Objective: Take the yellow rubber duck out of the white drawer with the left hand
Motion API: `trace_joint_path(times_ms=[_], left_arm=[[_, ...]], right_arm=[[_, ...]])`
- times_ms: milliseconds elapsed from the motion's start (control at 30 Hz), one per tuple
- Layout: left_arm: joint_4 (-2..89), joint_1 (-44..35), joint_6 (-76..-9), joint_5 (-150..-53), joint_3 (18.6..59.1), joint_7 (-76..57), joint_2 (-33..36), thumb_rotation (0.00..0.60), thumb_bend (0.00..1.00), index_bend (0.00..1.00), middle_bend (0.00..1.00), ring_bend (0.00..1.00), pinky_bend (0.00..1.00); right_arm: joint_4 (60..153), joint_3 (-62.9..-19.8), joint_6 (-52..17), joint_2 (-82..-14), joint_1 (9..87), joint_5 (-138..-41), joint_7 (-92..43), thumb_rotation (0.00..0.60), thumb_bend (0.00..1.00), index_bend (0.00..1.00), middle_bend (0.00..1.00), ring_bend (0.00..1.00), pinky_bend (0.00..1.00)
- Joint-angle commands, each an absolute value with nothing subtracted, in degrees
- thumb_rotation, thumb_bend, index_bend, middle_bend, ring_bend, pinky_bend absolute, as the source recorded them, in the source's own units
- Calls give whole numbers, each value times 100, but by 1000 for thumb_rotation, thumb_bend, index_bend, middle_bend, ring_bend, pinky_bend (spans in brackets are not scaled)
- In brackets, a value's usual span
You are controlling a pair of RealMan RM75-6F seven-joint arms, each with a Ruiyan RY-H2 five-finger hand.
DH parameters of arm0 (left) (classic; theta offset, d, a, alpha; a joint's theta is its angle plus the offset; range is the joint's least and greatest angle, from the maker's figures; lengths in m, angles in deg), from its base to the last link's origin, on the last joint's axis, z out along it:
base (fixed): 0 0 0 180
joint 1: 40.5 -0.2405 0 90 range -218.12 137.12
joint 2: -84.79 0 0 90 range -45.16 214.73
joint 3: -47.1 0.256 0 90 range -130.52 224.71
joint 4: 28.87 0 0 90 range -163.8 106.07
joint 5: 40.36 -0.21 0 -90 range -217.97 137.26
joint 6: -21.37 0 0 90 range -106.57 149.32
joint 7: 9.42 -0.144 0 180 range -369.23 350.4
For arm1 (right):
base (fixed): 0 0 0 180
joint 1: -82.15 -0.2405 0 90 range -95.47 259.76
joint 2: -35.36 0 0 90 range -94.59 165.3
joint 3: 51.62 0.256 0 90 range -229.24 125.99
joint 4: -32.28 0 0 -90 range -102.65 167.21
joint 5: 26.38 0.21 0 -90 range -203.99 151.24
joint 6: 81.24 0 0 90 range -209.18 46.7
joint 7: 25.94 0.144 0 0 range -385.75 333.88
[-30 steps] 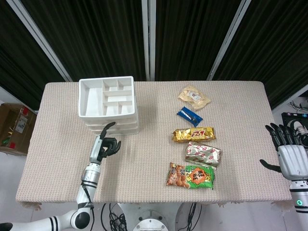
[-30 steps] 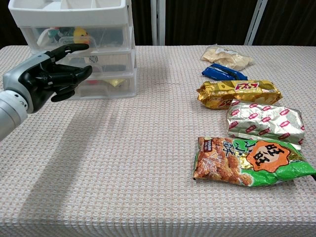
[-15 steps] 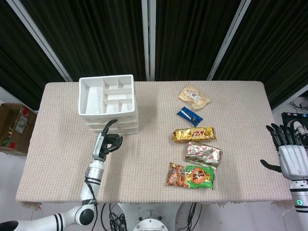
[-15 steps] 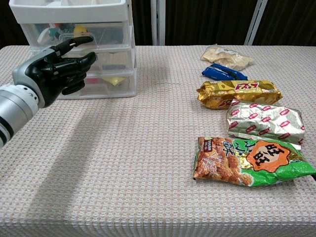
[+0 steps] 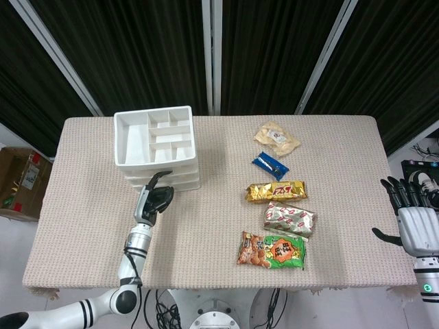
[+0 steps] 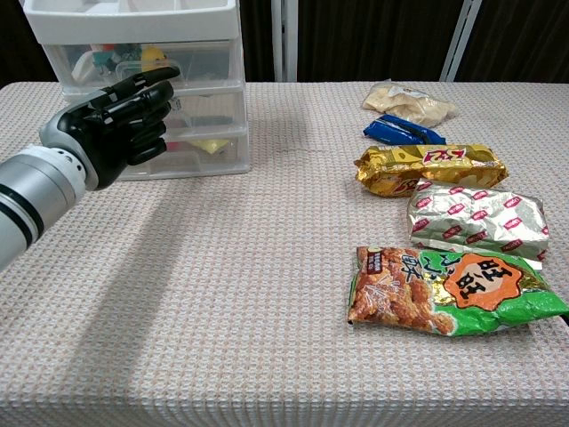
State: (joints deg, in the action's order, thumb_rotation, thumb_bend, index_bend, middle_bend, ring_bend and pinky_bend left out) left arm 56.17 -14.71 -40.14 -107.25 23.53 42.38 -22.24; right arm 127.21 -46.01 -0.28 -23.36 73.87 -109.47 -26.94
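The yellow rubber duck (image 6: 153,58) sits inside the top drawer of the white, clear-fronted drawer unit (image 6: 212,64), seen through the front in the chest view. From above, the unit's divided white top tray (image 5: 122,140) and part of its drawer fronts show, and the duck is hidden. My left hand (image 6: 120,120) is right at the unit's front, its fingers curled in and one finger stretched out, with the tip at the top drawer's front edge just by the duck. It holds nothing. The same left hand (image 5: 154,200) shows below the unit in the head view. My right hand (image 5: 413,219) hangs off the table's right edge, fingers apart and empty.
Several snack packs lie in a column on the right half of the table: a pale bag (image 5: 277,138), a blue packet (image 5: 269,165), a gold pack (image 5: 276,191), a silver pack (image 5: 289,219) and a green-orange bag (image 5: 272,250). A cardboard box (image 5: 19,181) stands left of the table.
My left hand moved forward and up to the drawer unit's front, its outstretched finger reaching the top drawer. The unit shifted slightly to the right. The right hand stayed put.
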Motion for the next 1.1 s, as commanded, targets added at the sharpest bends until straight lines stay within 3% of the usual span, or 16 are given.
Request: trace_joint_path(times_ms=[33, 333, 1100], left_arm=[[5632, -1486, -4000, -10759, 2363, 4295, -2203, 600, 472, 429, 861, 943, 1000], [5757, -1585, -4049, -10955, 2530, 4460, -2125, 600, 481, 503, 866, 944, 1000], [6115, -2013, -4427, -11370, 3126, 4690, -2039, 600, 479, 496, 867, 943, 1000]], right_arm=[[12719, -4600, -26, -2340, 7385, -10954, -2698, 600, 7, 0, 48, 0, 15], [12726, -4616, -21, -2348, 7388, -10984, -2702, 600, 7, 0, 48, 0, 15], [12820, -4615, 65, -2296, 7388, -11100, -2756, 600, 7, 0, 48, 0, 15]])
